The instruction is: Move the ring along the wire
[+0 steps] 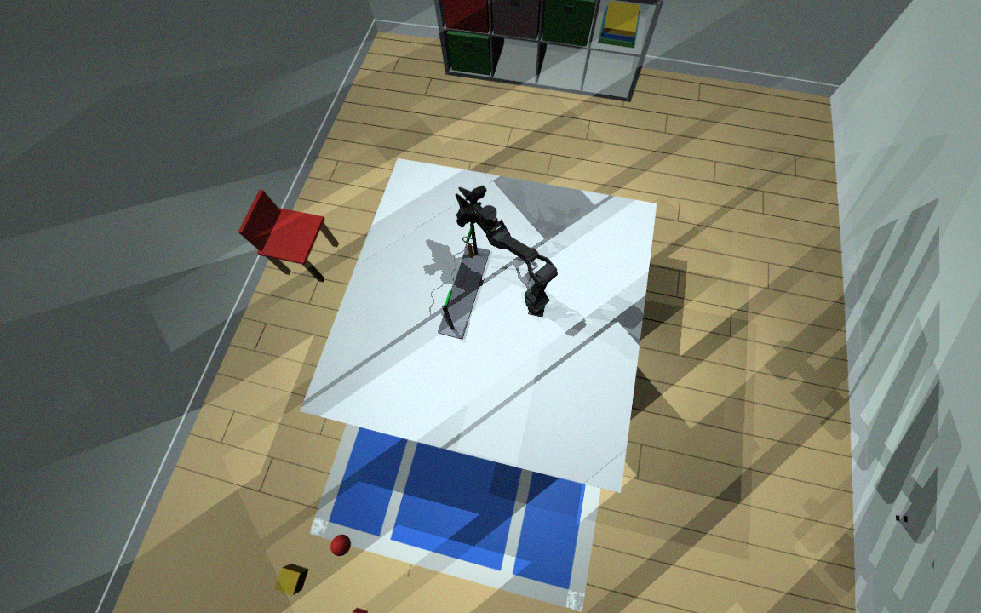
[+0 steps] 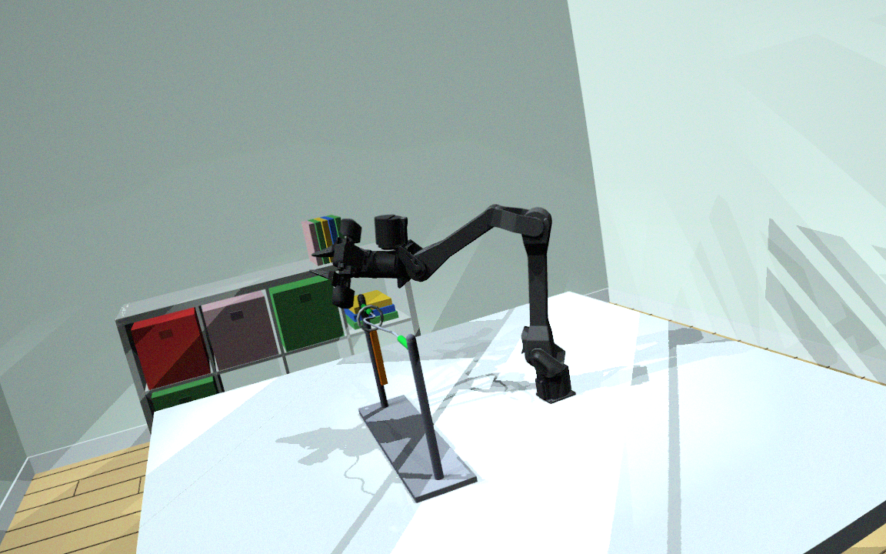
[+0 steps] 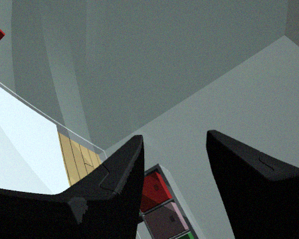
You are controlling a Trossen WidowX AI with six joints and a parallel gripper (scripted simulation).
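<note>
In the top view, shows above the centre of the frame the black gripper (image 1: 461, 194) (image 2: 312, 263) (image 3: 175, 141), and just below it a small pale ring (image 1: 462, 239) with a short orange handle (image 1: 469, 249) (image 2: 378, 358), beside the upper post (image 1: 474, 242).

In the exterior view, shows left of centre the same ring, thin, round and greyish, at the green part (image 2: 368, 311) next to the far post (image 2: 374, 372). Has below it the handle, straight, flat, narrow and dark orange, hanging almost upright, slightly tilted. Shows the gripper higher, apart from the handle.

In the wrist view, shows low in the frame two black fingers, moderately apart, holding nothing. Does not show ring or handle.
</note>
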